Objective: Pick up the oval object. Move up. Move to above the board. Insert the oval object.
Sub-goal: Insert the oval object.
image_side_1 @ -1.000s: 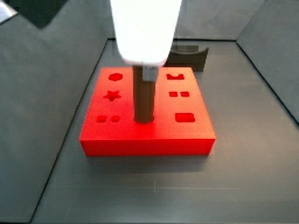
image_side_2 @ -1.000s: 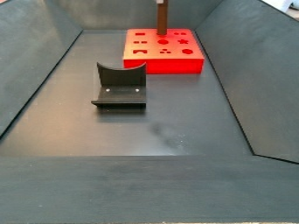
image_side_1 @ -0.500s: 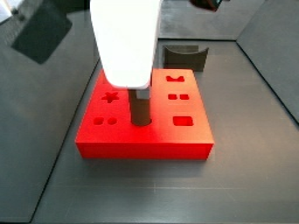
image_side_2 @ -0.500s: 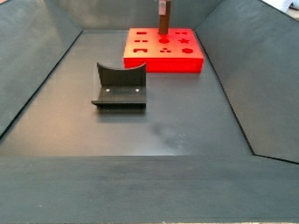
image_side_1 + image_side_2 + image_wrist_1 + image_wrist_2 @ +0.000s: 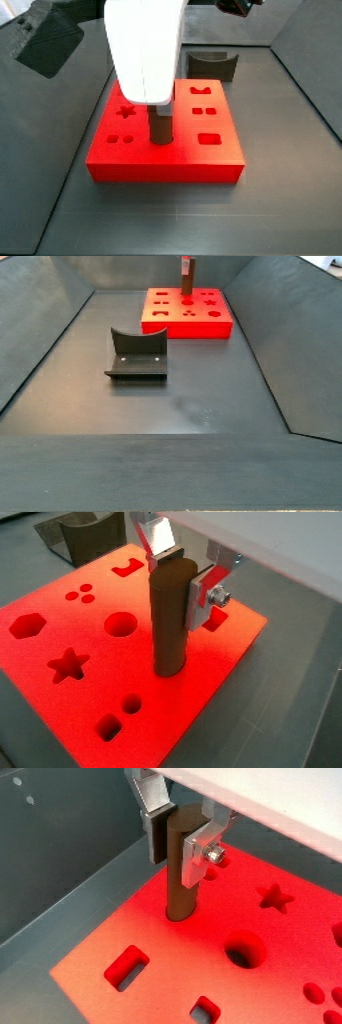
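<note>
The hand (image 5: 178,574) pinched the peg (image 5: 170,622), partly seated in the board (image 5: 80,697); any tilt risked jamming it in the slot.

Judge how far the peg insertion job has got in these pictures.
Pick-up, lift and travel look done: the gripper holds the oval object upright over the board. In hand: insertion, its lower end already in a cut-out in a wrist view. Left: seating it fully and letting go.

no readable text, labels, brands or numbers on any surface, red board (image 5: 167,150) cut-outs unmarked
</note>
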Available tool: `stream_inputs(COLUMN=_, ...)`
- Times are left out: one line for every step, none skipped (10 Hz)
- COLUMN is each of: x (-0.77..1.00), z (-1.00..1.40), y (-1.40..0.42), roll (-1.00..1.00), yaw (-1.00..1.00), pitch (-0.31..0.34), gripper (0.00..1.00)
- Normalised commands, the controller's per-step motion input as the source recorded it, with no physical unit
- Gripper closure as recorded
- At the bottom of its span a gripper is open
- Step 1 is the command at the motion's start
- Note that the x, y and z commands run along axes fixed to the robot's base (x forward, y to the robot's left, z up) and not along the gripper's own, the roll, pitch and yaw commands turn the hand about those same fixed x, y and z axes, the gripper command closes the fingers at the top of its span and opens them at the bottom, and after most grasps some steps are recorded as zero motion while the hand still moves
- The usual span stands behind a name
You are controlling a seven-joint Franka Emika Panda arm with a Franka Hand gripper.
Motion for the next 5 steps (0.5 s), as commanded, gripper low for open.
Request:
stream_inputs(x=0.0, z=-0.02, y=0.0, roll=0.0, yaw=0.0, pitch=-0.051, gripper=1.0)
stream_inputs(x=0.0, z=0.0, y=0.0, roll=0.0, yaw=0.0, pitch=-0.011, gripper=1.0)
stream_inputs(x=0.0, z=-0.02, y=0.0, roll=0.0, yaw=0.0, pitch=-0.036, gripper=1.0)
stream_inputs(x=0.0, z=-0.01, y=0.0, roll=0.0, yaw=0.0, pitch=-0.059, gripper=1.0)
stream_inputs(x=0.0, z=-0.06, y=0.0, roll=0.0, yaw=0.0, pitch=-0.071, gripper=1.0)
